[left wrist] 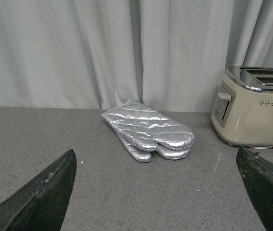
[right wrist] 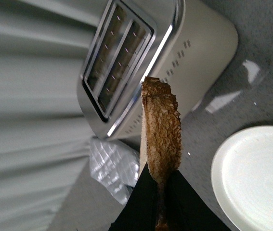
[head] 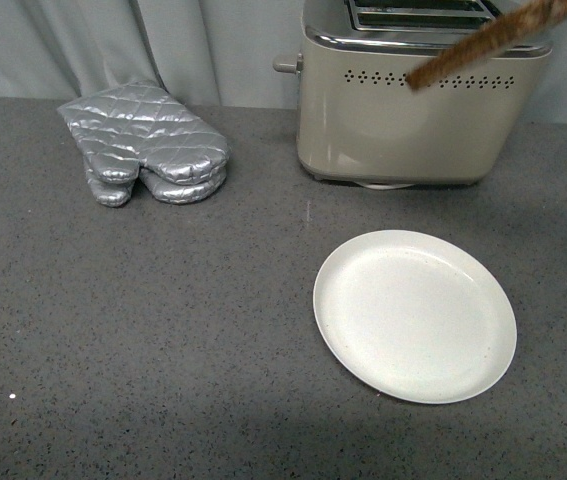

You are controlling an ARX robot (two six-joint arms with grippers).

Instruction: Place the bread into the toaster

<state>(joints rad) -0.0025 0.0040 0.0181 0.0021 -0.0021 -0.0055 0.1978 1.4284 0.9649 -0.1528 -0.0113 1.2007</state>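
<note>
The right pincer (right wrist: 159, 185) is clamped on the bread (right wrist: 161, 127), holding it close to the toaster (head: 403, 130) slots; the left pincer (left wrist: 155, 159) is wide apart over the worktop (head: 163, 330).

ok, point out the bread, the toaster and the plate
bread (right wrist: 161, 127): right wrist view, on its crust edge.
toaster (head: 393, 130): front view, on the beige front wall.
plate (head: 413, 315): front view, on its bare centre.

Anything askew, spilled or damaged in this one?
Nothing stands out. The brown wholemeal bread slice is clamped in the right gripper, tilted, not yet in the beige chrome-topped toaster. The round white plate looks intact; the silver quilted oven mitts lie stacked neatly.
</note>
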